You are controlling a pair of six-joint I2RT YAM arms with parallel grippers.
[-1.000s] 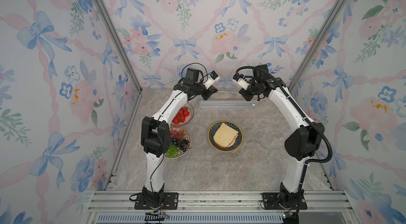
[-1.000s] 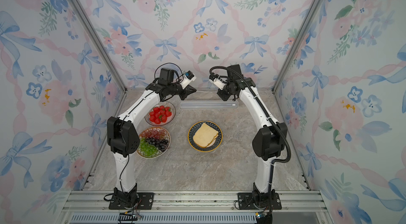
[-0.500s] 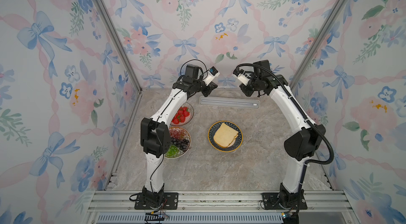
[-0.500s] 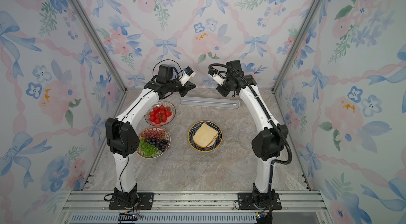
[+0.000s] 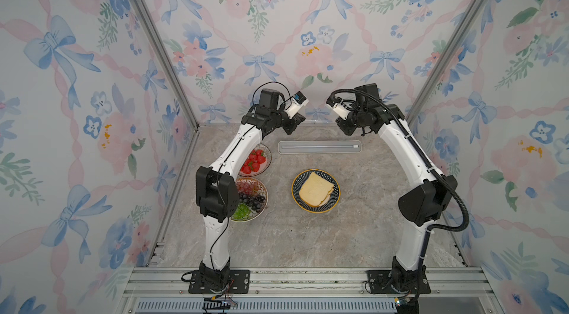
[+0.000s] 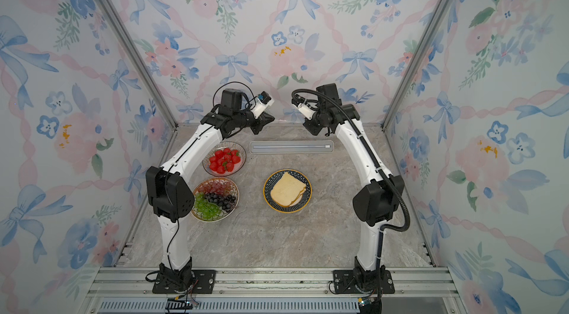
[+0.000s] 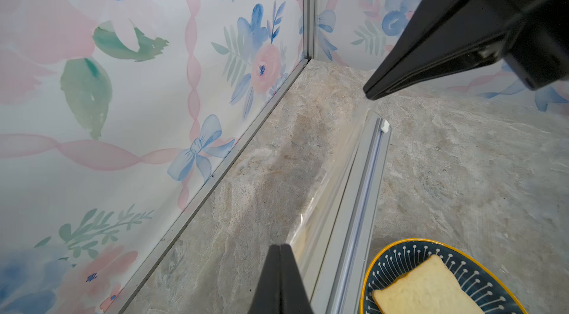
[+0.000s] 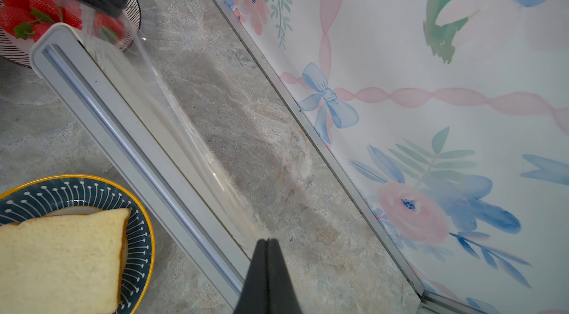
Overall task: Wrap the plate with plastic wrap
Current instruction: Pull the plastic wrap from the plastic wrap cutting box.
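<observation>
Top views, grippers: the left gripper (image 5: pixel 300 121) and right gripper (image 5: pixel 341 126) hang raised just beyond the far side of the box (image 5: pixel 319 146), one near each end; probably so the pull is even along its length
Top views, plate: the plate (image 5: pixel 296 189) with bread (image 5: pixel 315 190) sits uncovered on the table (image 5: pixel 308 241), on the near side of the box and well apart from both grippers; the same shows in both top views, plate (image 6: pixel 267 190) and box (image 6: pixel 291 146)
Top views, bowls: the strawberry bowl (image 5: pixel 267 150) and grape bowl (image 5: pixel 261 187) lie beside the left arm, away from the work
Left wrist, fingers: the left gripper (image 7: pixel 279 247) is clenched, jaws pressed flat together; the plastic wrap (image 7: pixel 320 201) rises from the box's far edge to its tip, so it appears pinched there
Left wrist, far end: the right gripper (image 7: pixel 369 93) is closed above the box's other end; the film reaches up toward it
Right wrist, fingers: the right gripper (image 8: pixel 267 243) is clenched, with the film's edge converging on its tip
Right wrist, wrap: a clear sheet (image 8: pixel 172 103) is stretched between both grippers and the box (image 8: pixel 123 130); the left gripper (image 8: pixel 118 10) grips its other corner; held high, probably to draw out enough to cover the plate (image 8: pixel 144 220)
</observation>
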